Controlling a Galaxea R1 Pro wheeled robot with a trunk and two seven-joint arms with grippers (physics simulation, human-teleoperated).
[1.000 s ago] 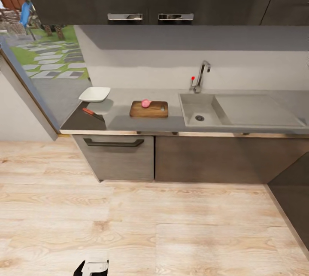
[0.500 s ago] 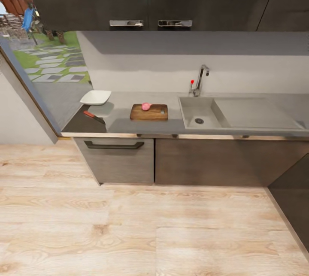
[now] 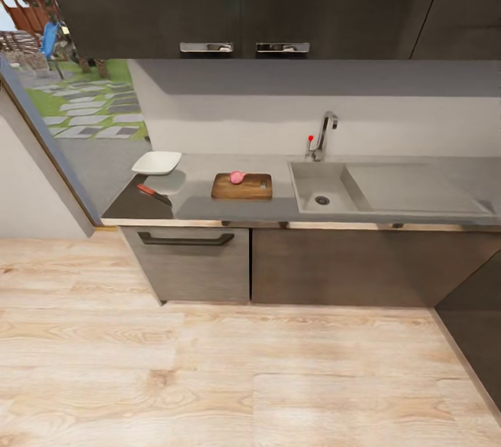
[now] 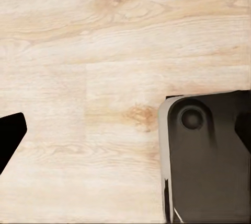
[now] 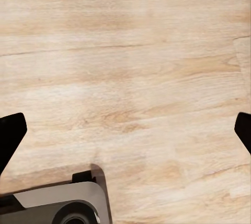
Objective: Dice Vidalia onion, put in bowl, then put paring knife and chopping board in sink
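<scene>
Four of the task's things sit on our grey, faintly reflective counter (image 3: 209,207): the small pinkish-red round Vidalia onion (image 3: 237,176) rests on the flat brown wooden chopping board (image 3: 242,186), out of the grey steel sink (image 3: 332,190), so we judge the fetching step done and the dicing next. To the board's left lies the reddish-handled paring knife (image 3: 153,193), apart from it, and just behind the knife stands the shallow white bowl (image 3: 156,163), handy for the diced pieces. We stand well back on the pale wooden floor (image 3: 243,377), so we must roll nearer before reaching the knife. Our left hand (image 4: 125,130) and right hand (image 5: 125,132) both point at the floor, each with its dark fingertips spread wide apart and holding nothing.
</scene>
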